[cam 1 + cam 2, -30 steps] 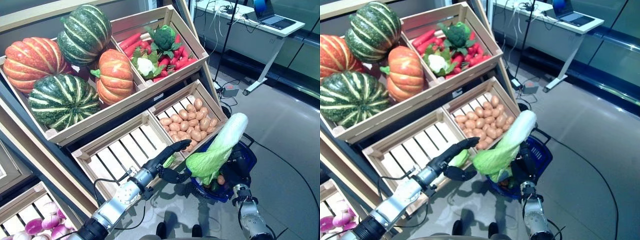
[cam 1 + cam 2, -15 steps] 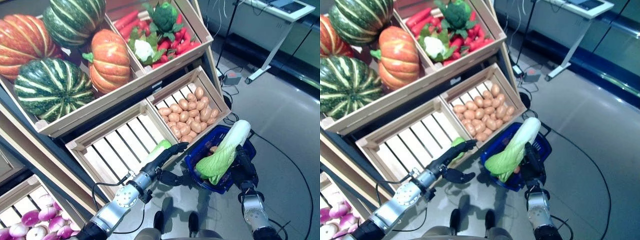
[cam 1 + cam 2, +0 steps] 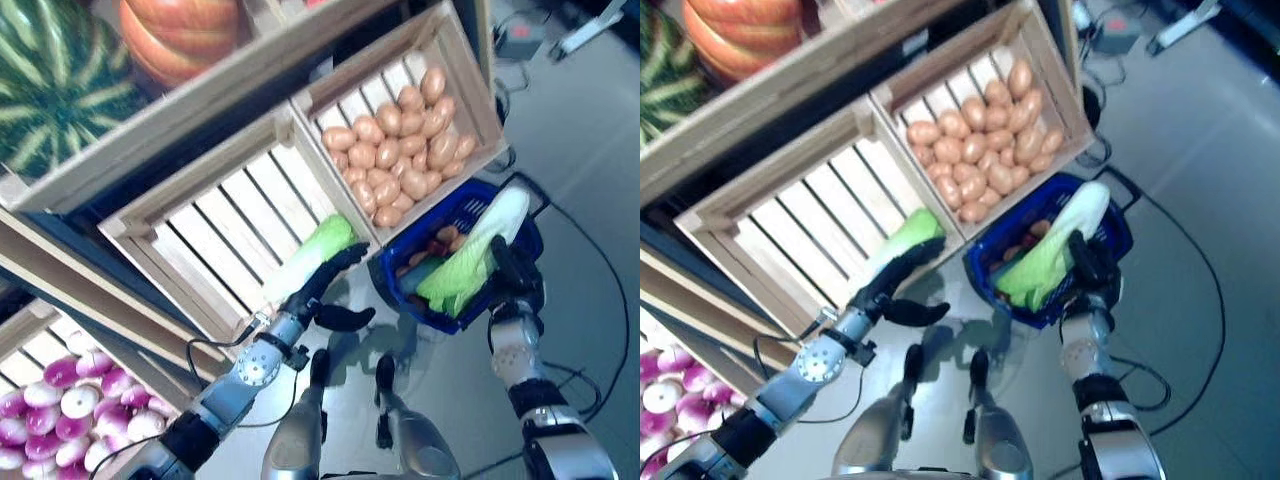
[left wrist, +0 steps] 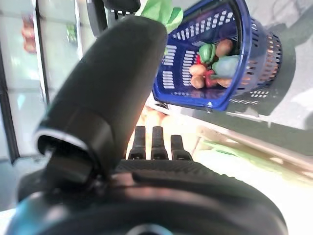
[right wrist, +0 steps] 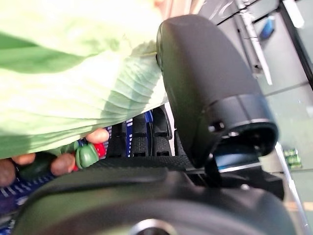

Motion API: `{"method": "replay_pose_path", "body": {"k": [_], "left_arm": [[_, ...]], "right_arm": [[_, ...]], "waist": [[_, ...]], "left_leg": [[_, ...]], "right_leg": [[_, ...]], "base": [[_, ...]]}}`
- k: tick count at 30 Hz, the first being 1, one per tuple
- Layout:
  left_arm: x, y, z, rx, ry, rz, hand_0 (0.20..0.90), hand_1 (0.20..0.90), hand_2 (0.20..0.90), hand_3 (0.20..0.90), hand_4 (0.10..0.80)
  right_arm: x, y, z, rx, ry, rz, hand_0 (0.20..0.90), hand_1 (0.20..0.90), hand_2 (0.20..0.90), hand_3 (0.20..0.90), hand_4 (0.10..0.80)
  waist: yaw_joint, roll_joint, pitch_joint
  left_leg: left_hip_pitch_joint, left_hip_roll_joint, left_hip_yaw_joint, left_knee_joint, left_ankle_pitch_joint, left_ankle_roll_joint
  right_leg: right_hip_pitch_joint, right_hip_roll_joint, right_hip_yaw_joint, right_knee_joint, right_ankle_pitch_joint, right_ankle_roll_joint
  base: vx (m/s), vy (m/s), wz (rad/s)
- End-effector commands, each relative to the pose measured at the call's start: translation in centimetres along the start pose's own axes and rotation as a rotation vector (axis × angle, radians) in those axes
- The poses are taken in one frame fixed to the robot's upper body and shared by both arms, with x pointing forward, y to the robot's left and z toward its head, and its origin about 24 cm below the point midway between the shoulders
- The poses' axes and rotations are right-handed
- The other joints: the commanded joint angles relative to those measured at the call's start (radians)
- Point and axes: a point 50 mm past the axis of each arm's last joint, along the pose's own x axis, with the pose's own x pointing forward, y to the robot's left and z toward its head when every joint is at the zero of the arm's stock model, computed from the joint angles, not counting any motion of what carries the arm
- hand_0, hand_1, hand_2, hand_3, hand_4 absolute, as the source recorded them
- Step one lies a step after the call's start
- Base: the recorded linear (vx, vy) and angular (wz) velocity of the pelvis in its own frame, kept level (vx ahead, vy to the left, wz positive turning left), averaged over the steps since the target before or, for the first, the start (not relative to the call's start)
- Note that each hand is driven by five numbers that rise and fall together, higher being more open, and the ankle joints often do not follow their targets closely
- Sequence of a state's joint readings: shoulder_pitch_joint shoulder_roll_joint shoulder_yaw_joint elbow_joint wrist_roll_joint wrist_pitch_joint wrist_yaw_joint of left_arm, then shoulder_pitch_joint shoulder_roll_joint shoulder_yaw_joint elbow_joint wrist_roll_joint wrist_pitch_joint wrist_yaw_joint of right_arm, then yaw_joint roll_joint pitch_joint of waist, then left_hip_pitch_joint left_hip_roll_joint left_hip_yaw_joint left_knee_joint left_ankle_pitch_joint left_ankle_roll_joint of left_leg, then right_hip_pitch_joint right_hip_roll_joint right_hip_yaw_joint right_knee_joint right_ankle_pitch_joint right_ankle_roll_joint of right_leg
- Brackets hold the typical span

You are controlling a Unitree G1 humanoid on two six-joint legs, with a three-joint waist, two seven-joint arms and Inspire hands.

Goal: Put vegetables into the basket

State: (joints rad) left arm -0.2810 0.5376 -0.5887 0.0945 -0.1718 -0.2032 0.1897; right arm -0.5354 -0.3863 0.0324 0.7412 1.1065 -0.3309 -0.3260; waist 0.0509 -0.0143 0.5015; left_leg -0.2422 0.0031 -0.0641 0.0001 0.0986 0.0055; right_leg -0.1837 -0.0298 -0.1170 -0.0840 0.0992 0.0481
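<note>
Right hand clasping a napa cabbage that leans out of the blue basket on the floor, small vegetables inside, left hand with fingers straight, near a second cabbage in the slatted crate, potatoes in the neighbouring crate

Cabbage — lower, into basket
</note>
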Motion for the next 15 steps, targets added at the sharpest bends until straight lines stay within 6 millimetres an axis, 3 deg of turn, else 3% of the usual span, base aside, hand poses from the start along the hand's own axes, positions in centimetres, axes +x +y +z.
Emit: {"method": "replay_pose_path", "body": {"k": [1, 5, 8, 15], "left_arm": [[0.8, -0.8, 3.8, -0.045, -0.229, 0.024, 0.900, 0.900, 0.900, 0.900, 0.800], [1.3, -0.8, 4.0, -0.049, -0.236, 0.041, 0.900, 0.900, 0.900, 0.900, 0.800], [1.7, -0.8, 4.4, -0.046, -0.261, 0.046, 0.900, 0.900, 0.900, 0.900, 0.800], [2.3, -0.9, 5.0, -0.049, -0.278, 0.049, 0.900, 0.900, 0.900, 0.900, 0.800]], "right_arm": [[1.4, 2.3, 8.9, 0.156, -0.359, 0.049, 0.300, 0.300, 0.300, 0.300, 0.400], [1.7, 3.2, 10.7, 0.200, -0.405, 0.058, 0.300, 0.300, 0.300, 0.300, 0.400], [1.9, 4.3, 12.8, 0.248, -0.455, 0.069, 0.300, 0.300, 0.300, 0.300, 0.400], [1.8, 6.2, 16.2, 0.280, -0.557, 0.033, 0.300, 0.300, 0.300, 0.300, 0.400]], "waist": [[0.028, 0.001, 0.007], [0.027, 0.008, 0.018], [0.023, 0.020, 0.018], [0.022, 0.055, 0.018]], "left_leg": [[-0.061, -0.001, -0.025, 0.019, -0.013, 0.027], [-0.135, -0.016, -0.026, 0.068, -0.014, 0.024], [-0.251, -0.045, -0.039, 0.167, -0.025, 0.025], [-0.397, -0.068, -0.038, 0.241, -0.019, 0.028]], "right_leg": [[-0.055, -0.016, 0.008, 0.114, 0.034, -0.004], [-0.119, -0.018, -0.008, 0.149, 0.030, -0.008], [-0.220, -0.020, -0.013, 0.214, 0.024, -0.011], [-0.368, -0.033, -0.014, 0.278, 0.027, -0.008]], "base": [[-0.134, -0.073, 0.18], [-0.115, -0.025, 0.10], [-0.120, -0.006, 0.00], [-0.075, -0.006, 0.07]]}}
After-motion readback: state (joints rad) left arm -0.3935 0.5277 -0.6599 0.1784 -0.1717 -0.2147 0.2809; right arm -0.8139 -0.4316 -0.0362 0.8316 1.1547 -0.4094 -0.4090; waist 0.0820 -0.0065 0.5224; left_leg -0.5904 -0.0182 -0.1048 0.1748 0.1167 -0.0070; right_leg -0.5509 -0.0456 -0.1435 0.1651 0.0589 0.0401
